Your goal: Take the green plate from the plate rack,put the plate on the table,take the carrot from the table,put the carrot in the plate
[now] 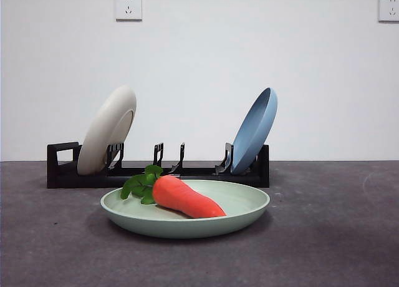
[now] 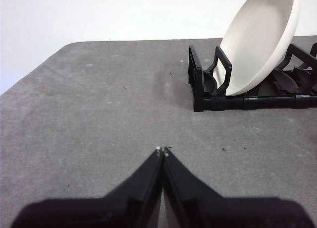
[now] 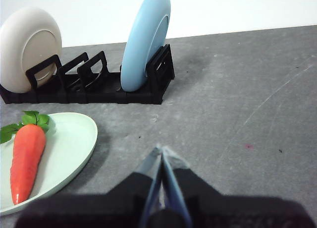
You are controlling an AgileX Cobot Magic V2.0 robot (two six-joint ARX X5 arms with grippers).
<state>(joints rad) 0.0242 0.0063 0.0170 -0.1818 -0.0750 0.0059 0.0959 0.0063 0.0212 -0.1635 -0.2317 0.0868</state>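
The green plate point(image 1: 185, 211) lies flat on the dark grey table point(image 1: 336, 237), in front of the black plate rack point(image 1: 156, 173). In it rests the carrot point(image 1: 184, 198), leaves toward the rack's handle end. The right wrist view shows the same plate point(image 3: 69, 148) and carrot point(image 3: 27, 158) off to one side of my right gripper point(image 3: 161, 149), which is shut and empty above bare table. My left gripper point(image 2: 162, 149) is shut and empty too, hovering over the table short of the rack's handle end point(image 2: 210, 84). Neither gripper shows in the front view.
A cream-white plate point(image 1: 107, 130) leans in the rack's handle end, and a blue plate point(image 1: 254, 130) leans at the other end. The slots between them hold nothing. The table's rounded corner point(image 2: 74, 44) lies beyond the left gripper.
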